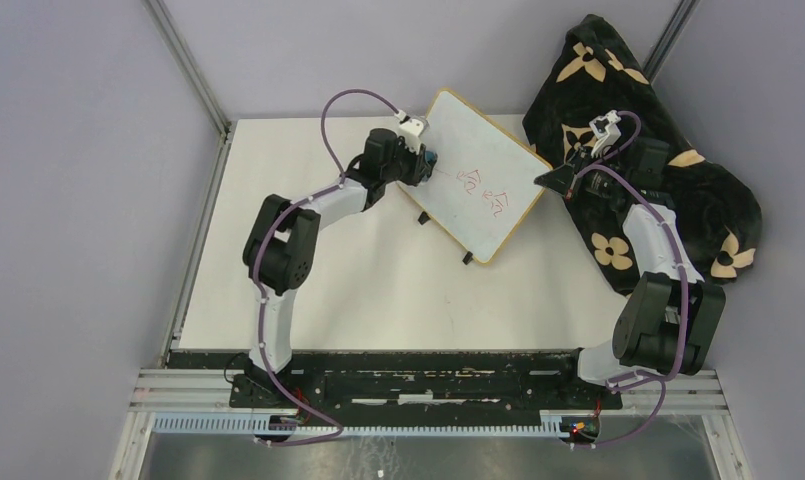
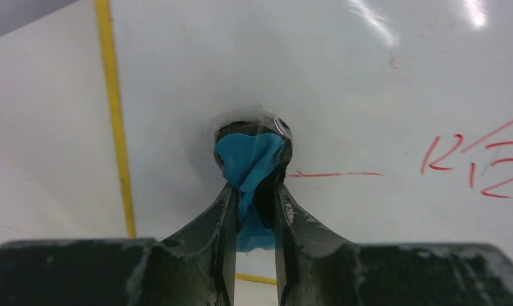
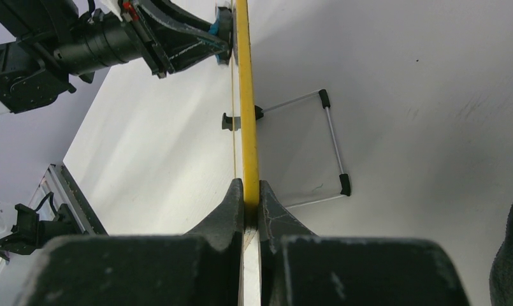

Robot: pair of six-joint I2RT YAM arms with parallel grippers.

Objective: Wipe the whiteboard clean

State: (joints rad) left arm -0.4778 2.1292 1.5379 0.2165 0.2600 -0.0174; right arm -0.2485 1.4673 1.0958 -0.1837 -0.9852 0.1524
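Observation:
The whiteboard (image 1: 483, 170) stands tilted on the table, its light frame (image 2: 116, 127) at the left of the left wrist view. Red marks (image 1: 486, 190) sit near its middle, and a thin red line (image 2: 333, 173) runs toward more red marks (image 2: 476, 159). My left gripper (image 2: 253, 185) is shut on a small blue eraser (image 2: 247, 156), which presses against the board's face left of the line. My right gripper (image 3: 252, 185) is shut on the board's frame edge (image 3: 244, 95) at its right corner (image 1: 550, 180). The left gripper (image 3: 218, 32) also shows far along that edge.
A black blanket with tan flower shapes (image 1: 668, 140) lies heaped at the right, under and behind the right arm. The board's wire stand with black feet (image 3: 333, 143) rests on the white table (image 1: 378, 290). Metal rails border the table's left side (image 1: 203, 200).

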